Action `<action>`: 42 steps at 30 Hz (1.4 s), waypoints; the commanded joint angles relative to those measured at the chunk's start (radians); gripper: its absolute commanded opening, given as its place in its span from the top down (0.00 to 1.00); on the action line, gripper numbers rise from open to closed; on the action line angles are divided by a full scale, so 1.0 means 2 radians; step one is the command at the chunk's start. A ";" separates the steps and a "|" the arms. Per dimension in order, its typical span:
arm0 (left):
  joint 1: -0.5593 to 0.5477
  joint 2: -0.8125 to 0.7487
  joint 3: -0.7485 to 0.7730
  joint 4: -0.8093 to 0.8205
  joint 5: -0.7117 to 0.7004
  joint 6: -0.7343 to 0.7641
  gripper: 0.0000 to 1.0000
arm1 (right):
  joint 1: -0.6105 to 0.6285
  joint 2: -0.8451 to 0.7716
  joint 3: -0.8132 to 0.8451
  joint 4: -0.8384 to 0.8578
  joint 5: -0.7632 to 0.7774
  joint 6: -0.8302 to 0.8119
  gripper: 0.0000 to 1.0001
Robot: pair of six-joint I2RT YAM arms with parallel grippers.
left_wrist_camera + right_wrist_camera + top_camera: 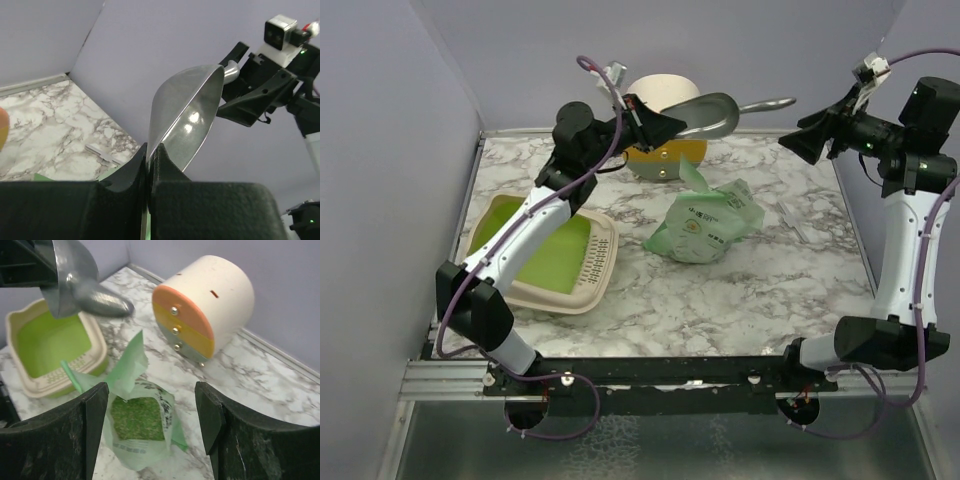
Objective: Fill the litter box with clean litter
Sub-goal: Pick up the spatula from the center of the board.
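- My left gripper (665,125) is clamped shut on the bowl edge of the metal scoop (715,112). It holds the scoop high over the back of the table (720,300), handle pointing toward my right side.
- My right gripper (800,140) stands wide open and empty, raised at the right.
- The mint-green bag (705,225) lies between my arms, below my right fingers. Its mouth gapes upward and the clean litter (137,417) shows inside.
- The litter box (595,265) sits left of the bag, apart from it, under my left arm, its green floor bare.
- The scoop likely needs to tip down into that mouth; my left arm is nearer the box.
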 commanded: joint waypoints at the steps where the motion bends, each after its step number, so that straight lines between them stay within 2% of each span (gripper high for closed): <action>1: 0.051 -0.053 -0.019 0.042 0.047 -0.050 1.00 | -0.001 0.034 0.057 0.024 -0.161 0.081 0.30; 3: 0.066 -0.072 -0.040 0.038 0.051 -0.051 1.00 | -0.002 0.044 0.060 0.056 -0.222 0.122 0.30; 5: 0.075 -0.082 -0.055 0.031 0.061 -0.052 1.00 | -0.002 0.043 0.035 0.138 -0.290 0.199 0.30; 6: 0.077 -0.084 -0.059 0.027 0.067 -0.051 1.00 | -0.002 0.038 0.011 0.211 -0.317 0.264 0.29; 10: 0.077 -0.082 -0.071 0.026 0.079 -0.057 1.00 | -0.002 0.002 -0.123 0.674 -0.355 0.606 0.27; 11: 0.076 -0.079 -0.071 0.026 0.083 -0.058 1.00 | -0.002 0.003 -0.129 0.714 -0.360 0.646 0.27; 18: 0.050 -0.067 -0.064 0.024 0.095 -0.053 1.00 | -0.004 0.034 -0.124 0.701 -0.357 0.656 0.27; 21: 0.036 -0.060 -0.042 -0.019 0.085 -0.018 1.00 | -0.005 0.047 -0.117 0.694 -0.345 0.654 0.28; 24: 0.025 -0.052 -0.031 -0.046 0.078 0.003 1.00 | -0.005 0.059 -0.105 0.633 -0.329 0.613 0.32; 26: 0.024 -0.048 -0.029 -0.047 0.079 0.004 1.00 | -0.005 0.061 -0.085 0.518 -0.308 0.522 0.35; 29: 0.024 -0.043 -0.026 -0.050 0.081 0.007 1.00 | -0.003 0.074 0.030 0.151 -0.204 0.245 0.33; 30: 0.024 -0.042 -0.024 -0.053 0.080 0.009 1.00 | 0.001 0.075 0.048 0.112 -0.183 0.207 0.32; 32: 0.023 -0.037 -0.020 -0.055 0.080 0.011 1.00 | 0.001 0.070 0.035 0.137 -0.202 0.232 0.32; 37: 0.021 -0.024 -0.012 -0.048 0.085 0.006 1.00 | 0.002 0.068 0.016 0.089 -0.207 0.186 0.32; 42: 0.014 -0.017 -0.009 -0.044 0.087 0.003 1.00 | 0.002 0.052 -0.010 0.072 -0.194 0.150 0.26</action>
